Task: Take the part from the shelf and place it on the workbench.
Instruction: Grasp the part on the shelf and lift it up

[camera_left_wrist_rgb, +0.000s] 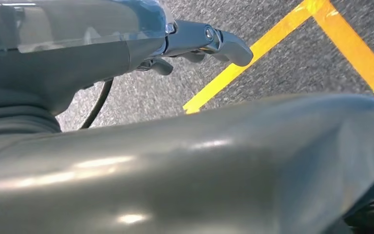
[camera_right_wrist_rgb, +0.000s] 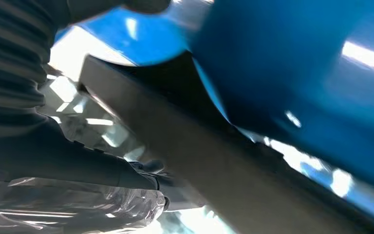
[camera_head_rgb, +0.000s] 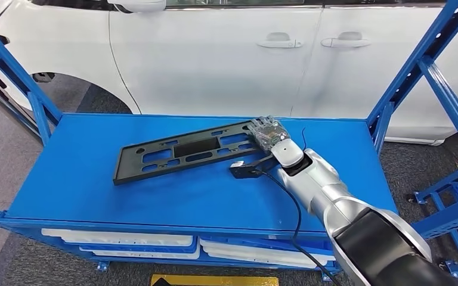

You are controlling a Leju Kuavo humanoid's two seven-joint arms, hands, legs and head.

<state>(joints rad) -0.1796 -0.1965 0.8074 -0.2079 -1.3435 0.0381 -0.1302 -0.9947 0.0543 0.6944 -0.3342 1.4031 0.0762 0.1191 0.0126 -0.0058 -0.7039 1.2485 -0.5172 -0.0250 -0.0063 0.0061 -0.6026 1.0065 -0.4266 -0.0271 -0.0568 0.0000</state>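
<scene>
In the head view, a blue shelf [camera_head_rgb: 95, 179] spans the middle of the frame, its flat top held between slanted blue uprights at the left and right edges. Behind it, along the top of the frame, stands a white car [camera_head_rgb: 226, 53] with 2 door handles showing at upper right. White trays [camera_head_rgb: 119, 241] sit on the lower level, along the bottom edge of the shelf.

The part [camera_head_rgb: 185, 150], a long flat black panel with several cutouts, lies on the shelf top just left of centre, tilted so that its left end is lower in the frame and its right end higher. At that right end the right hand [camera_head_rgb: 268, 132] rests over the part's edge, fingers curled down onto it; whether they actually clamp it, I cannot tell. The right wrist view shows the dark edge of the part close beside the hand against the blue surface. The silver right arm [camera_head_rgb: 328, 190] runs to the lower right corner, a black cable [camera_head_rgb: 295, 214] trailing beside it.

In the left wrist view, the left hand [camera_left_wrist_rgb: 195, 44] hangs over grey floor with yellow tape lines [camera_left_wrist_rgb: 272, 44], fingers bent, holding nothing.
</scene>
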